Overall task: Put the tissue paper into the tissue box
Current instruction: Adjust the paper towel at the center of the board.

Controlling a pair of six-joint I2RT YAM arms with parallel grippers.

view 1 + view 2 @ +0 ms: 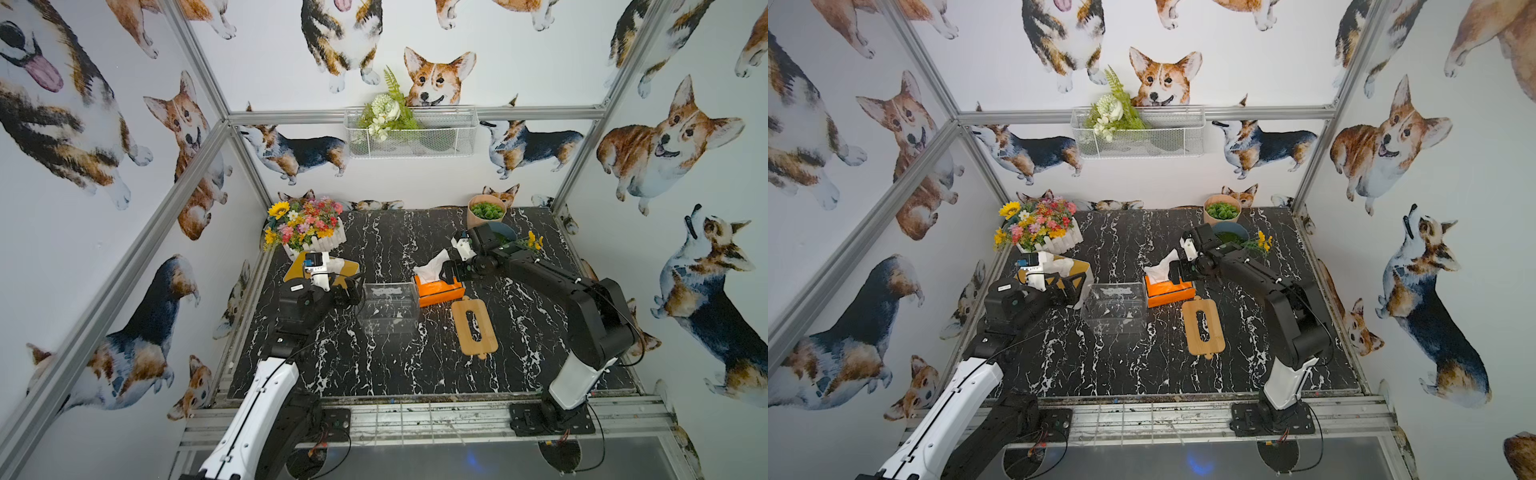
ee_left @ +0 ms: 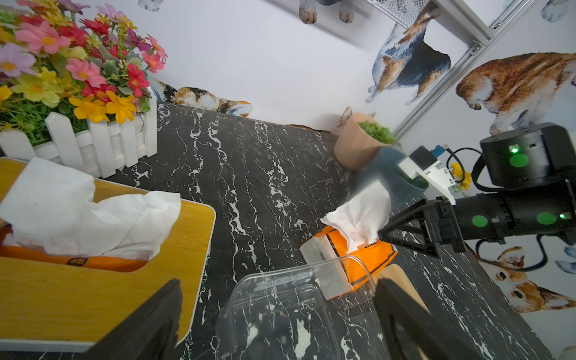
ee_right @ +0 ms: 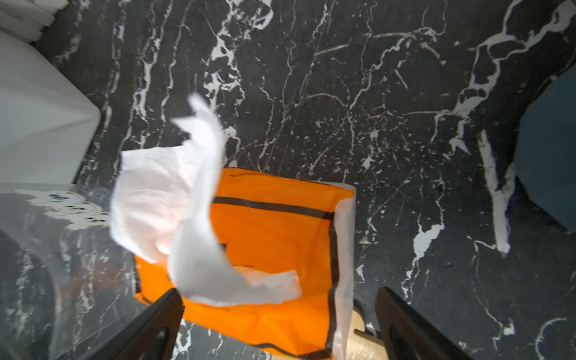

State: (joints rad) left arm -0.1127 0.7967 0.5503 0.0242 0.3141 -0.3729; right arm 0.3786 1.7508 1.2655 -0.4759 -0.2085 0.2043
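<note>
The tissue paper is an orange pack (image 1: 442, 289) (image 3: 274, 224) lying flat on the black marble table, with a white sheet (image 1: 432, 266) (image 3: 174, 199) sticking up from its slot. Just left of it stands the tissue box (image 1: 390, 309) (image 2: 280, 311), clear plastic, with no top on and nothing inside. My right gripper (image 1: 453, 272) (image 3: 279, 293) hovers open over the pack's right end, one finger on each side, apart from it. My left gripper (image 1: 353, 291) (image 2: 279, 283) is open at the clear box's left side, holding nothing.
A wooden lid (image 1: 473, 328) with a slot lies right of the clear box, near the pack. A second tissue box with a wooden top (image 2: 93, 290) sits far left, behind my left gripper. A flower planter (image 1: 307, 228), a tan pot (image 1: 486, 212) and a blue bowl (image 1: 503, 235) line the back.
</note>
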